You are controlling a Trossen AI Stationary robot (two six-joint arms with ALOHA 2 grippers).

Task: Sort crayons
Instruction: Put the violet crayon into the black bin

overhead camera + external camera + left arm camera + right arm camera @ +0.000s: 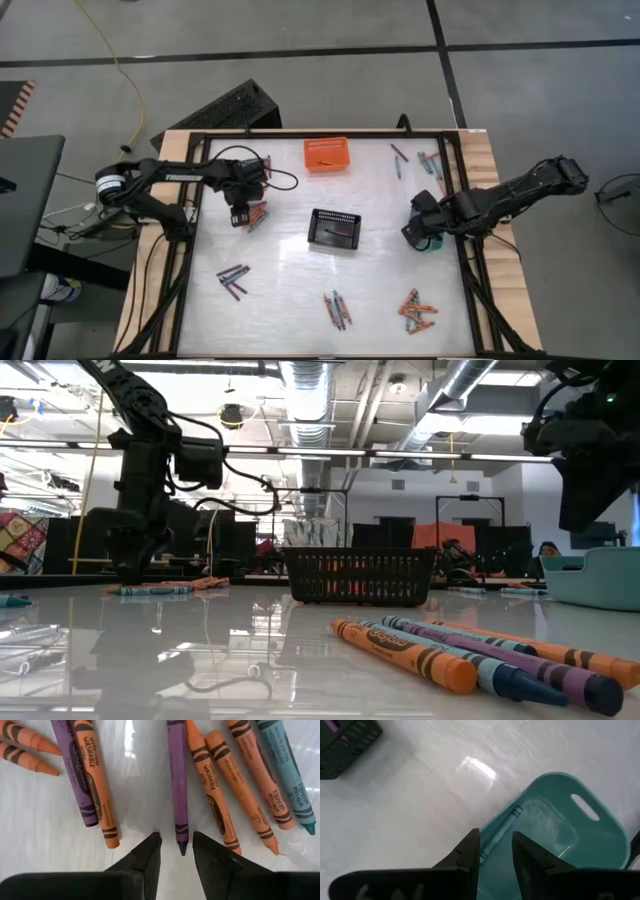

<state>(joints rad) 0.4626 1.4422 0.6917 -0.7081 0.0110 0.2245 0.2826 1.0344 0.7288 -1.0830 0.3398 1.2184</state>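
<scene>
Beside the black basket [334, 229], the left gripper [176, 851] straddles a purple crayon [177, 785], fingers parted; the right gripper [495, 851] gapes above the teal basket [580, 827].

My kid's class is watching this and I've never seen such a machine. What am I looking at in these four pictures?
Two dark robot arms work at a white table, sorting wax crayons by colour. One picture looks straight down, one looks level across the tabletop, and two come from cameras on the arms' wrists.

Small clusters of orange, purple and teal crayons lie scattered around. There is an orange basket, a black mesh basket and a teal plastic basket.

The left gripper is low over one cluster, its fingers either side of a purple crayon tip, not yet gripping it. The right gripper hangs open over the teal basket, where a teal crayon lies against the wall.
</scene>
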